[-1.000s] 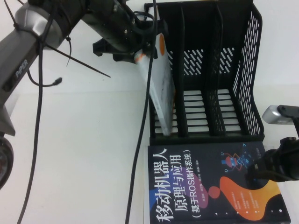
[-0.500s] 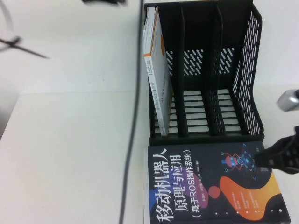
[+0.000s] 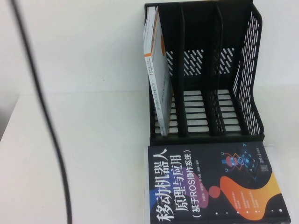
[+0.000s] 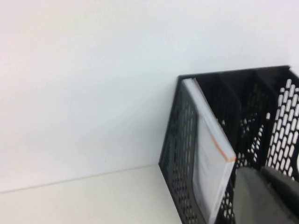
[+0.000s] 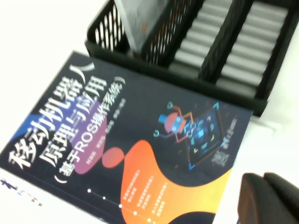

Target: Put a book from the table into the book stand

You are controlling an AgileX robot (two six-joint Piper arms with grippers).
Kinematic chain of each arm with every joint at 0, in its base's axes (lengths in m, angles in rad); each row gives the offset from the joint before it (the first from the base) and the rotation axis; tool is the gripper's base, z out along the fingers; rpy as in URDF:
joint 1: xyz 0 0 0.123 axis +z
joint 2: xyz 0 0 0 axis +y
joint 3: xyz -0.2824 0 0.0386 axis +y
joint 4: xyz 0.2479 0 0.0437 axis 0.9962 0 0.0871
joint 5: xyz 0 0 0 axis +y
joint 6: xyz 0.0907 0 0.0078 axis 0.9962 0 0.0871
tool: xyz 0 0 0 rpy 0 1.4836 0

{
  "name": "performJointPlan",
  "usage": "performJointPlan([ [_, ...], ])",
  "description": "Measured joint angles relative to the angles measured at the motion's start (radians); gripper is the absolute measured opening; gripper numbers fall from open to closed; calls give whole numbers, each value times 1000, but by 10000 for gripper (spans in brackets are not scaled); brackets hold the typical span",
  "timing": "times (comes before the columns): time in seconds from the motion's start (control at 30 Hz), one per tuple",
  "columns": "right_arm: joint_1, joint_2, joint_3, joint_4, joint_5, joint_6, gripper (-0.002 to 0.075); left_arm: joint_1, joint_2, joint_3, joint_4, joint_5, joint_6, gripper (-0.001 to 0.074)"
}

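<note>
A black book stand point(image 3: 254, 70) with three slots stands at the back right of the white table. A white book with an orange mark point(image 3: 156, 70) stands upright, slightly leaning, in its leftmost slot. A dark book with Chinese title and an orange shape point(image 3: 210, 186) lies flat in front of the stand. Neither gripper shows in the high view. In the left wrist view my left gripper point(image 4: 266, 186) is shut and empty, apart from the white book point(image 4: 208, 158) and the stand point(image 4: 177, 154). My right gripper point(image 5: 264, 186) is shut and empty well above the table.
A black cable point(image 3: 46, 112) hangs across the left of the high view. The stand's middle and right slots point(image 3: 198, 107) hold nothing. White table surface point(image 3: 93, 154) lies left of the books.
My left arm has let go of the white book and pulled out of the high view; the book now stands in the leftmost slot. My right gripper has also withdrawn from the dark book's right edge.
</note>
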Motion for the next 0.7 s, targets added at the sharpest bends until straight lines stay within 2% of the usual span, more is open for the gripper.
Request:
performJointPlan([
  [0.2,0,-177,60,-11,4,7,-3,2,-266,503,-39,-350,0,1],
  [0.3,0,-253,122,-11,7,9,-3,2,-364,697,-50,-507,0,1],
  [0.5,0,-377,293,28,17,13,-3,2,-468,954,-73,-736,0,0],
  [0.7,0,-397,408,36,26,9,-3,2,-475,1050,-79,-785,0,0],
])
